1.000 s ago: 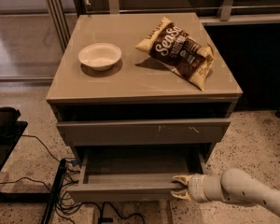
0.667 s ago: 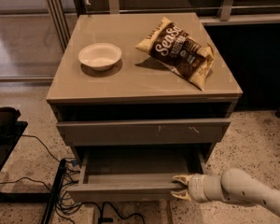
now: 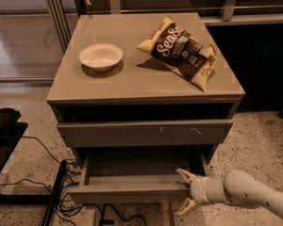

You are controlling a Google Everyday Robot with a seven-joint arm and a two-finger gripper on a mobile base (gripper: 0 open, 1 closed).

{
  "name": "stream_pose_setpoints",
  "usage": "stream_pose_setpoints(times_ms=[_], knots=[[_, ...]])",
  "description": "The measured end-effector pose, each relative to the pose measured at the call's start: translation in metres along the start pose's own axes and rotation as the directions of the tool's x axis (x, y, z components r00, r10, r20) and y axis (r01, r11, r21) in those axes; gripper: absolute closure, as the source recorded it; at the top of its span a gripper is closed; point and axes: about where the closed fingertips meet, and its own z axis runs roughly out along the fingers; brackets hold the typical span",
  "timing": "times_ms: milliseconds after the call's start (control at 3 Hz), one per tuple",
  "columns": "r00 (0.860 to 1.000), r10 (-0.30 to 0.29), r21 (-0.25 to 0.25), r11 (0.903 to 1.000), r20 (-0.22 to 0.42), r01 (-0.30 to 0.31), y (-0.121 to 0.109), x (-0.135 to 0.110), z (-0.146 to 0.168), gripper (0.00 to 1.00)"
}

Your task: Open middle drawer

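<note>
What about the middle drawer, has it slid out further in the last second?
No. The wide grey middle drawer lies just as far ahead of the scratched grey front above; the pale gripper stays at its right corner.

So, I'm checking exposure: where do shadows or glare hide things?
Camera view: pale sheen on the cabinet top, back left; bowl and chip bag cast soft shadows; the middle drawer is dim inside; the end effector, at its front's right end, is well lit.

White arm reaches in low from the right, tool pointing left, fingers spread wide.
</note>
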Motion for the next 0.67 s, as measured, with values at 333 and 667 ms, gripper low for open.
stream_pose_setpoints(times_ms=[333,667], knots=[[1.0,0.003,-0.004,1.0,0.001,-0.003,0.003,0.001,-0.001,0.38],[1.0,0.023,-0.023,0.9995,0.011,-0.023,0.018,0.008,-0.016,0.61]])
